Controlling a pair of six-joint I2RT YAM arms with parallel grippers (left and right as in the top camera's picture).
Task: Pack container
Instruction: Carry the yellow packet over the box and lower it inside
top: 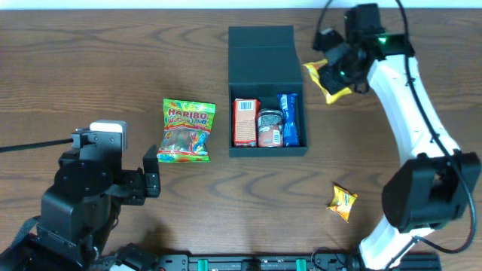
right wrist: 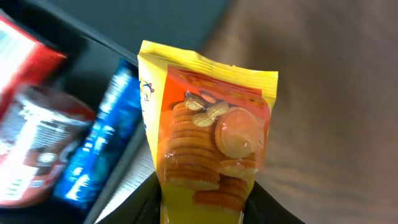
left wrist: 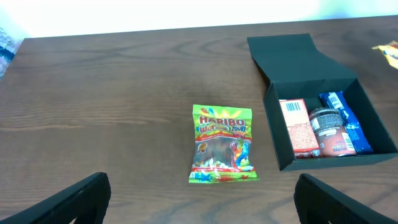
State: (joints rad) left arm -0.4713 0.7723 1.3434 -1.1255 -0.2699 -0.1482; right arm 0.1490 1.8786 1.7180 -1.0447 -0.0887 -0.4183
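Observation:
The container, a dark square box with its flap lid open toward the back, stands at the table's middle. Inside lie an orange-red carton, a dark round tub and a blue packet. My right gripper hangs just right of the box, shut on a yellow cracker pack that pokes out past its dark fingers. In the right wrist view the box's right wall lies left of the pack. My left gripper is open over bare table, short of a green Haribo bag.
A second yellow snack pack lies on the table at the front right. The Haribo bag lies left of the box. The left arm's body fills the front left corner.

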